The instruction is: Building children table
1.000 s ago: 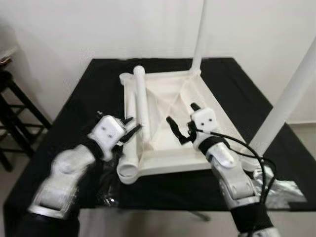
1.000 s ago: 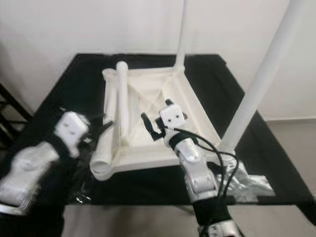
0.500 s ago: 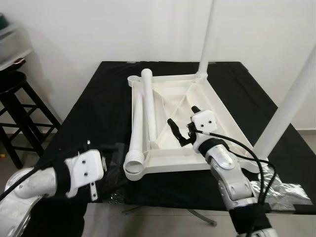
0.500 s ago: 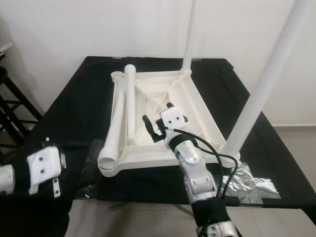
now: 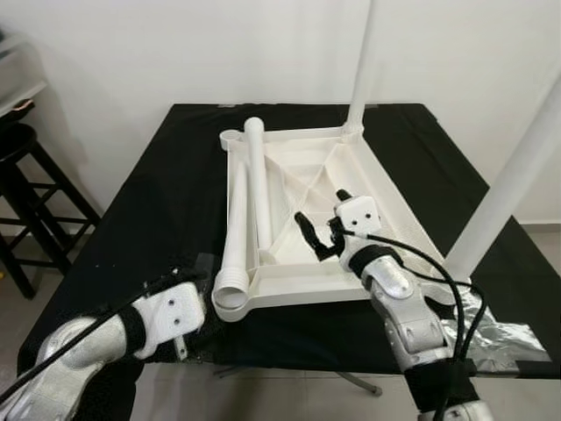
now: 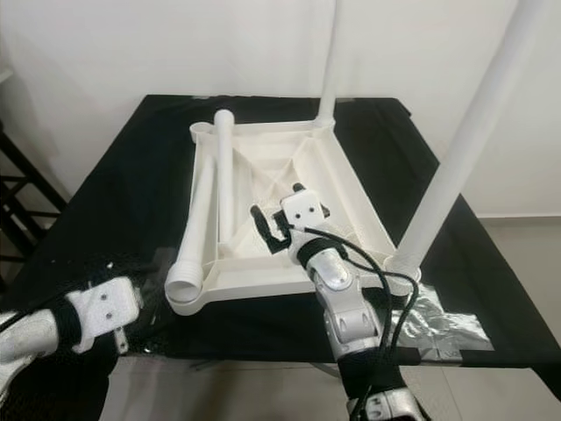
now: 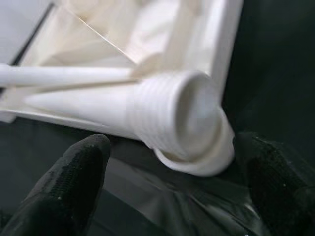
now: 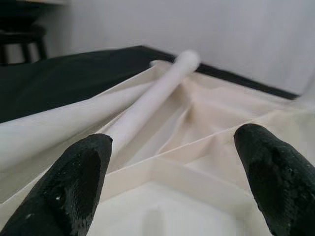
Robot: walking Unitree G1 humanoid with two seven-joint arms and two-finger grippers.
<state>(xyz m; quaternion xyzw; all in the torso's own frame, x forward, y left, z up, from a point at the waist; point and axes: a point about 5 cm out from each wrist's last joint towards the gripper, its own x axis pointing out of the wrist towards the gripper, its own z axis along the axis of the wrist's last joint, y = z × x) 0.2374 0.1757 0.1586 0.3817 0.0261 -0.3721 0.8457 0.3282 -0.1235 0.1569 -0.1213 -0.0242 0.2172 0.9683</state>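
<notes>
Tabletop [image 5: 368, 180], white and upside down on the black desk [image 5: 166, 193], has two legs standing in its right-side corners, while two loose legs [image 5: 248, 206] lie along its left edge. Left hand [image 7: 167, 191], fingers spread, hangs just off the threaded leg end; right hand [image 5: 317, 233], also spread, hovers over the underside. Best grip, I judge, is behind the threads, then raise the leg upright over the near-left socket [image 5: 230, 303].

One white tabletop [image 5: 307, 189] lies upside down on one black desk [image 5: 166, 189]. Four white legs in all: two stand upright in its corners, one at the far right corner [image 5: 361, 61] and one at the near right corner [image 5: 513, 189]; two lie loose along its left edge, a wider one [image 5: 235, 232] and a thinner one [image 5: 258, 189]. One crumpled sheet of foil [image 5: 504, 338] lies at the desk's near right corner. One dark stool [image 5: 26, 193] stands beyond the desk's left edge.
</notes>
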